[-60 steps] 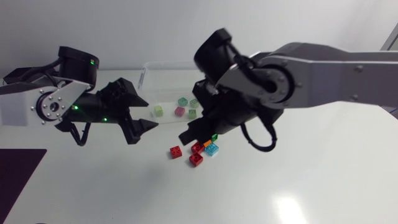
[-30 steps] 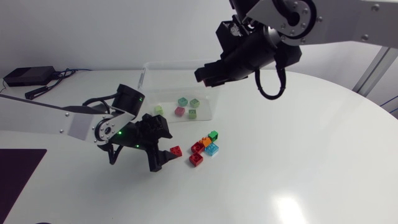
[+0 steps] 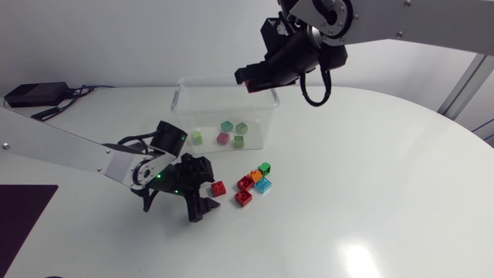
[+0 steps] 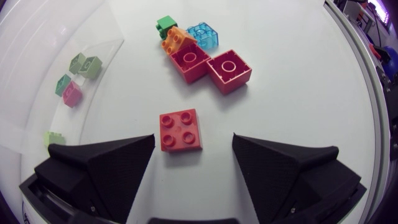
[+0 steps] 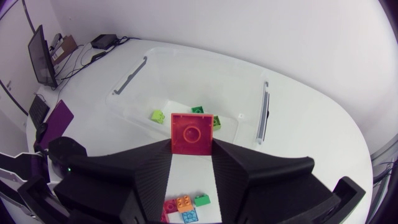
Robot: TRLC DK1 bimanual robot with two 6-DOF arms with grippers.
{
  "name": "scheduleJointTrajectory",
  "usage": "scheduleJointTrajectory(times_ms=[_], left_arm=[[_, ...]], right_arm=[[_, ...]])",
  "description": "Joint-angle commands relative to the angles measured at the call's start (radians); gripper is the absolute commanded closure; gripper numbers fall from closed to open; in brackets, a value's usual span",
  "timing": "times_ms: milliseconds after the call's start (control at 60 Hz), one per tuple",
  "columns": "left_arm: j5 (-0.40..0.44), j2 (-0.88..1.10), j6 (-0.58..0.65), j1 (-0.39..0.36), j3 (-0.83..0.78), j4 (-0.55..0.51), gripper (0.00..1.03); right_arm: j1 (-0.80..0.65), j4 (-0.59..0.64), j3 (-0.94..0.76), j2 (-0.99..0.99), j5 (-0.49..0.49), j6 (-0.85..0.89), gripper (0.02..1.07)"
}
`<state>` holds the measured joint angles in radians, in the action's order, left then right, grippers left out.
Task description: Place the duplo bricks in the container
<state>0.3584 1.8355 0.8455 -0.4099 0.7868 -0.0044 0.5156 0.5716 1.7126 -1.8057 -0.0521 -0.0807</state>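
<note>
A red four-stud brick [image 4: 180, 130] lies on the table between the open fingers of my left gripper [image 4: 193, 143], touched by neither. In the head view that gripper [image 3: 208, 188] sits low beside this brick [image 3: 218, 188]. Ahead of it lies a pile [image 3: 253, 184] of two red, an orange, a green and a blue brick. My right gripper [image 3: 248, 80] hangs high over the clear container [image 3: 182, 94], shut on a red four-stud brick [image 5: 191, 132]. Several green, teal and pink bricks [image 3: 225, 133] lie inside the container.
A dark mat [image 3: 19, 212] lies at the table's left front edge. Open white table stretches to the right of the pile and in front of it.
My right gripper has lifted the red brick from the pile and carried it up over the container. My left arm has come down to the table beside the lone red brick.
</note>
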Motion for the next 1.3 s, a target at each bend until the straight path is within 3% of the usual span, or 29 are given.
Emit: scheduleJointTrajectory(times_ms=[0,467,583,717,750,783,883,1133,1283], left_arm=[[-0.004,0.033,0.021,-0.012,-0.009,0.02,0.17],[-0.003,0.08,0.02,-0.027,0.0,0.075,0.18],[-0.003,0.085,0.02,-0.03,-0.003,0.076,0.33],[-0.003,0.096,0.02,-0.036,-0.006,0.089,0.6],[-0.003,0.096,0.017,-0.036,-0.009,0.093,0.68],[-0.003,0.096,0.017,-0.036,-0.011,0.095,0.68],[-0.003,0.088,0.021,-0.049,-0.027,0.098,0.7],[-0.001,-0.061,0.018,-0.04,-0.07,0.087,0.71],[0.002,-0.243,0.02,-0.009,-0.05,-0.042,0.71]], right_arm=[[-0.015,-0.009,0.05,-0.058,-0.003,0.013,0.78],[-0.054,-0.022,0.183,-0.216,-0.003,0.022,0.78],[-0.065,-0.022,0.214,-0.248,-0.003,0.025,0.78],[-0.072,-0.016,0.254,-0.291,-0.003,0.03,0.76],[-0.075,-0.015,0.263,-0.299,0.0,0.032,0.71],[-0.077,-0.01,0.275,-0.308,0.001,0.032,0.59],[-0.078,0.028,0.318,-0.33,0.001,0.036,0.08],[-0.08,0.071,0.321,-0.242,0.0,0.045,0.07],[-0.069,0.088,0.214,-0.104,-0.003,0.053,0.07]])
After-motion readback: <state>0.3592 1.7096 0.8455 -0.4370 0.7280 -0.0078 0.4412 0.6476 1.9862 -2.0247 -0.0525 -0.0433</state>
